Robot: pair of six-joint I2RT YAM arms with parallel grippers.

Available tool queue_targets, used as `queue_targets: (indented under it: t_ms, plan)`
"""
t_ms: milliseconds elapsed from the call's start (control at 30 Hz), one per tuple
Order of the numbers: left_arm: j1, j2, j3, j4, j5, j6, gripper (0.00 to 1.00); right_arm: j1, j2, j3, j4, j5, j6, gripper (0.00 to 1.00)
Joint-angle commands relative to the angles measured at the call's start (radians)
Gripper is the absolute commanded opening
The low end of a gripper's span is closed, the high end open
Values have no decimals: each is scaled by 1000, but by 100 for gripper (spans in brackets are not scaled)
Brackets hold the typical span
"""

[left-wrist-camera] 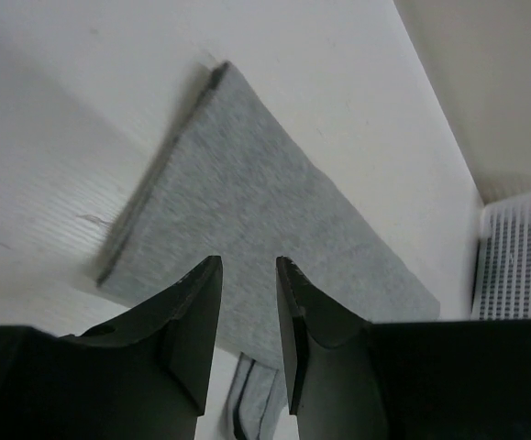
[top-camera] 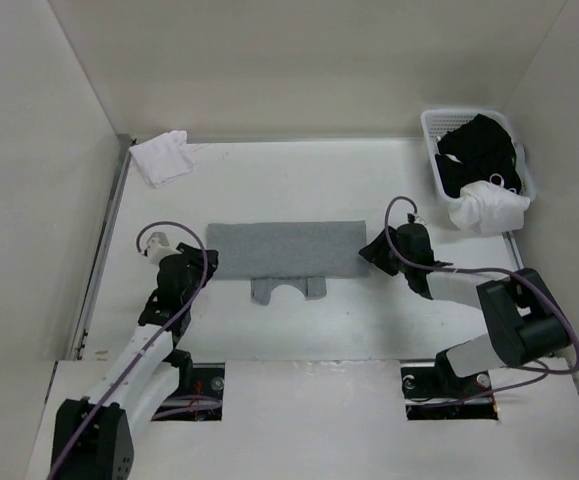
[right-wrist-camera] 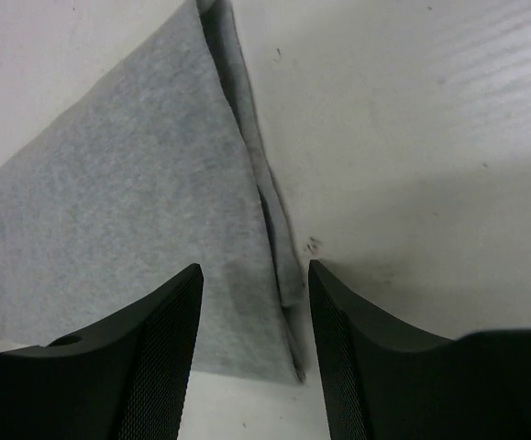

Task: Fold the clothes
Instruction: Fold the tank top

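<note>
I log the overhead view bright and evenly lit; the white surface [top-camera: 369,190] carries only faint, soft shadows. Wrist views are dimmer, jaws near-black and slightly blurred; the folded light grey knit top [left-wrist-camera: 247,211] casts a soft edge shadow.

Left hand [left-wrist-camera: 248,266], right hand [right-wrist-camera: 256,270]: matte black; arms [top-camera: 134,365] white-black (purple cables [top-camera: 393,207]).

We note a small white cloth [top-camera: 162,157], loosely folded, at the upper left of the overhead frame, lying at the far left corner of the white table [top-camera: 299,330]. At the upper right we record a white perforated plastic basket [top-camera: 459,111] holding a black garment [top-camera: 479,150]. A white garment [top-camera: 489,208] spills over the basket's near rim. Plain off-white walls [top-camera: 289,60] enclose the table on three sides. In the left wrist frame, the basket's slotted wall shows at the right edge.
</note>
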Motion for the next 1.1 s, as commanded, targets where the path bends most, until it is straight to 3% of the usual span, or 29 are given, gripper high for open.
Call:
queue_targets:
  t_ms: [0,100,267,333,433,533,733,867,1067]
  plan:
    - [-129,66,48,133,-121,19,29,-4,54,58,46,-18,9,54]
    - [-226,115,68,189,-173,30,29,-4,118,96,55,-40,42,47]
    - [-330,183,114,288,-169,20,29,-4,148,98,138,4,111,7]
    - [-374,207,134,316,-170,19,29,-4,78,52,164,63,115,2]
    - [-440,252,150,351,-179,23,29,-4,-79,-20,129,133,93,0]
    - [-486,301,152,388,-182,19,30,-31,-299,-53,-19,156,29,0]
    - [-502,341,147,428,-172,2,30,45,-532,90,-291,193,-71,1]
    - [-496,307,135,428,-164,0,31,197,-451,254,-363,241,-129,2]
    - [-456,194,77,405,-162,-6,31,405,-147,492,-405,310,-174,4]
